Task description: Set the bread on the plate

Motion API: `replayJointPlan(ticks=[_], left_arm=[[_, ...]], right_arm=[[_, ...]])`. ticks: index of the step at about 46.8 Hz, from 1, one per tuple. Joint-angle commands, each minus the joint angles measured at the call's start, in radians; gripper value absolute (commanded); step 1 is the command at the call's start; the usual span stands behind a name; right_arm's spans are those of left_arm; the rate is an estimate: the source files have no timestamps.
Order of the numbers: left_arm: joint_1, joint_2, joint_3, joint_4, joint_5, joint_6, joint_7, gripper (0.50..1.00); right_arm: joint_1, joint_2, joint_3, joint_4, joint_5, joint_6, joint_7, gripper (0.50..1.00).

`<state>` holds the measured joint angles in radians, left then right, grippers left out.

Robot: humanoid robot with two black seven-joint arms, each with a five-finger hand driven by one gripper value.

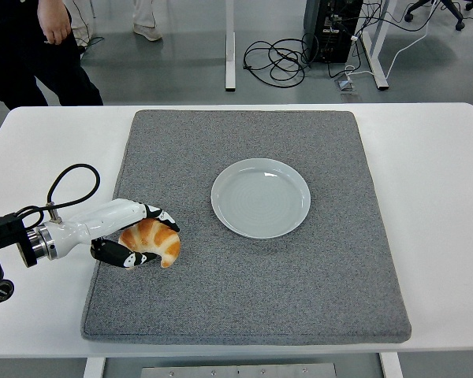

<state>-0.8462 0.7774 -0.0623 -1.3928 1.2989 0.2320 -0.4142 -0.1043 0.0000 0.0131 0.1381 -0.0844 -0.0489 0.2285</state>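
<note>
Head view: left hand [134, 240] clamped on bread [151, 242] at mat's [299, 299] near-left corner — one finger on far side, one on near, prob. to carry it. Plate [261, 197] empty, well apart to right — bread not yet placed.

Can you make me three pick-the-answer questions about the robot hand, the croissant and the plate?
1. Where is the croissant?
A. on the plate
B. on the grey mat, at its near left part
C. on the floor

2. What colour is the plate?
A. red
B. black
C. pale grey-white

3. What is the left hand doing?
A. gripping the croissant
B. lying flat on the plate
C. pointing at the ceiling

Answers:
1. B, the croissant sits over the grey mat, left of the plate.
2. C, the plate looks pale grey-white, with nothing on it.
3. A, the fingers curl around the croissant from both sides.
</note>
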Motion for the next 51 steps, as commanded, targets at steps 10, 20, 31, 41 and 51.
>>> replayJointPlan(ticks=[10,20,31,41,51], left_arm=[[0.004,0.000,0.010,0.000,-0.033,-0.008,0.000,0.500],[0.001,0.020,0.009,-0.008,-0.039,-0.020,0.005,0.500],[-0.076,0.124,-0.001,-0.026,-0.089,-0.132,0.003,0.500],[-0.163,0.201,-0.004,-0.028,-0.101,-0.195,0.000,0.500],[-0.247,0.233,-0.010,-0.028,-0.118,-0.232,0.002,0.500]], right_arm=[[0.000,0.000,0.001,0.000,0.000,0.000,0.000,1.000],[0.000,0.000,0.001,0.000,0.000,0.000,0.000,1.000],[0.000,0.000,-0.001,0.000,0.000,0.000,0.000,1.000],[0.000,0.000,0.001,0.000,0.000,0.000,0.000,1.000],[0.000,0.000,0.001,0.000,0.000,0.000,0.000,1.000]])
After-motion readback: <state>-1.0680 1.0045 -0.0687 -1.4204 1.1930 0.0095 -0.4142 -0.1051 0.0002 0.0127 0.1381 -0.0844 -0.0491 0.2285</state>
